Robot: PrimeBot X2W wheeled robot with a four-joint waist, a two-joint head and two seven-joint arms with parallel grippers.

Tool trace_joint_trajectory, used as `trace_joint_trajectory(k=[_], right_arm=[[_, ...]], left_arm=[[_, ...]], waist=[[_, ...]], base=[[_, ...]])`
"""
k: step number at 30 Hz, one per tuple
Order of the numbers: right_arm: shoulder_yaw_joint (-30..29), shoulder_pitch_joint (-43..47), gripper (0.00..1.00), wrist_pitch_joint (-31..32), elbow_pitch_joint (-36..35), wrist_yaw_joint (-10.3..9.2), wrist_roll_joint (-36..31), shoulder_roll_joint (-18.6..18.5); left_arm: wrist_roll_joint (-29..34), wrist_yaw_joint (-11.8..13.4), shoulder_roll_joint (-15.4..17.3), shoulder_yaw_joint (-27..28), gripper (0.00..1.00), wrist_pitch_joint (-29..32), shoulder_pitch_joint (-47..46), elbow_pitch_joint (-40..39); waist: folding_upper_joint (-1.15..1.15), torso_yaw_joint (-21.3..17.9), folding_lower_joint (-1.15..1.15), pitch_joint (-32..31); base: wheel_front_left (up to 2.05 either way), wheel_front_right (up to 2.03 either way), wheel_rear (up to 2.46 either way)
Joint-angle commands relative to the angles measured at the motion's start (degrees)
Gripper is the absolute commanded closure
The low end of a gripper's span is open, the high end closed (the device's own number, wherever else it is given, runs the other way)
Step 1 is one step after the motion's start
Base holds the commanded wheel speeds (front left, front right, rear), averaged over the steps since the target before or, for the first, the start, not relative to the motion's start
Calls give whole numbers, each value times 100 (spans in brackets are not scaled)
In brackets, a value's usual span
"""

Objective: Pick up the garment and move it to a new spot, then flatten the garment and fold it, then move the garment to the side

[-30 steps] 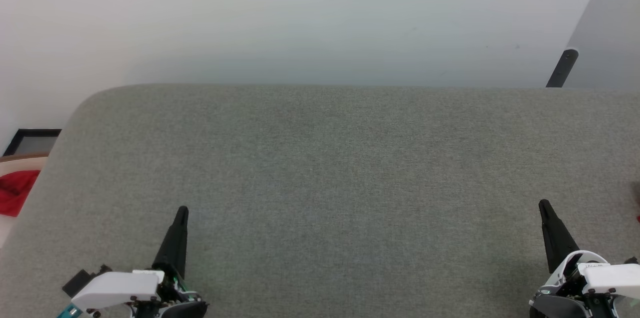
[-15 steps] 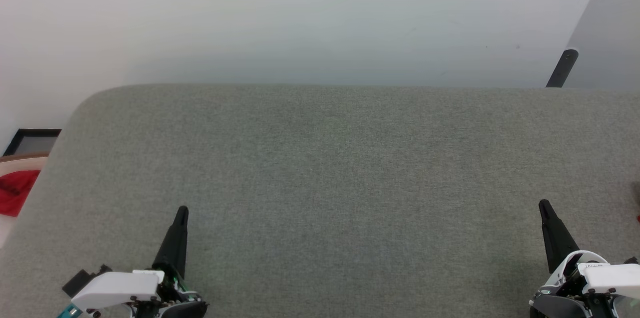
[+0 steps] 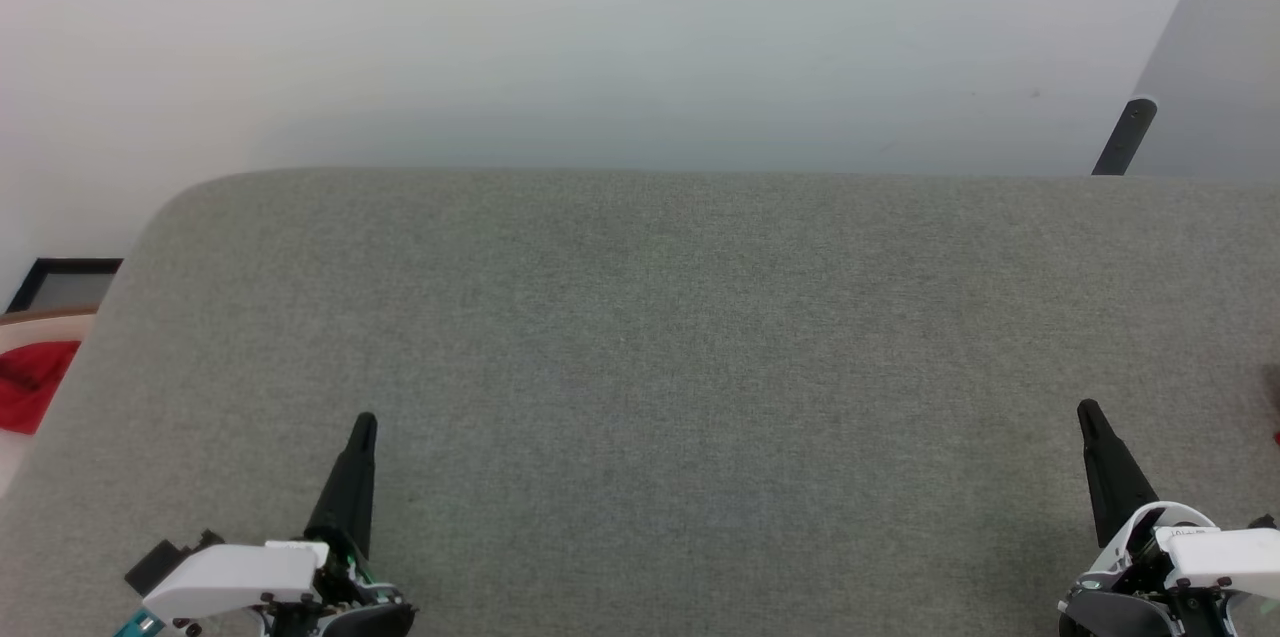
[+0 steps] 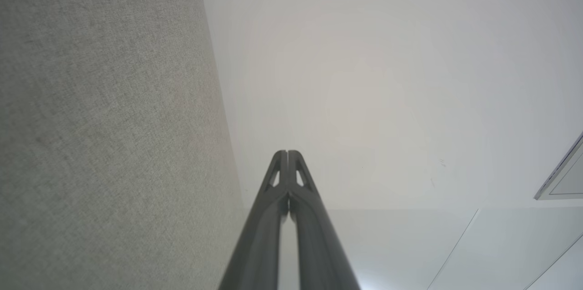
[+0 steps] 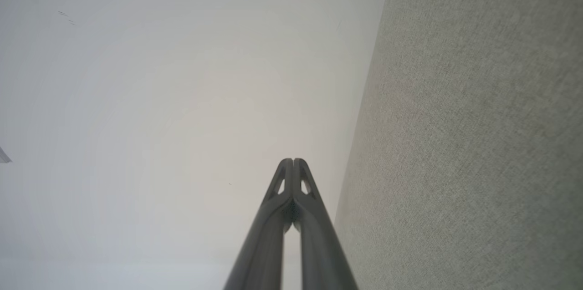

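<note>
The garment is out of view. My left gripper [image 3: 365,422] hovers over the near left of the grey fabric-covered table [image 3: 640,317]. It is shut with nothing in it, and its fingers meet at the tips in the left wrist view [image 4: 287,153]. My right gripper [image 3: 1088,410] is over the near right of the table, also shut and empty, with its tips together in the right wrist view [image 5: 294,161]. Both sets of fingers point toward the far wall.
A patch of plain red cloth [image 3: 30,395] lies in a pale container off the table's left edge, mostly cut off, with no letters or stripes showing. A black frame [image 3: 62,282] sits behind it. A dark pole [image 3: 1125,137] leans at the back right. A white wall [image 3: 600,37] stands behind the table.
</note>
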Motion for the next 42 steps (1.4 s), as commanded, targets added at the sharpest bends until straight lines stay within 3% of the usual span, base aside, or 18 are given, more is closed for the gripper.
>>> trace_joint_trajectory(k=[1, 42], right_arm=[[4, -16, 100, 2, 1, -2, 23, 19], [6, -16, 100, 1, 1, -2, 24, 19]], left_arm=[[-19, -33, -8, 10, 100, 8, -56, 6], [-20, -33, -7, 9, 100, 6, -56, 5]], waist=[[0, 0, 0, 0], [0, 0, 0, 0]], base=[[0, 0, 0], [0, 0, 0]])
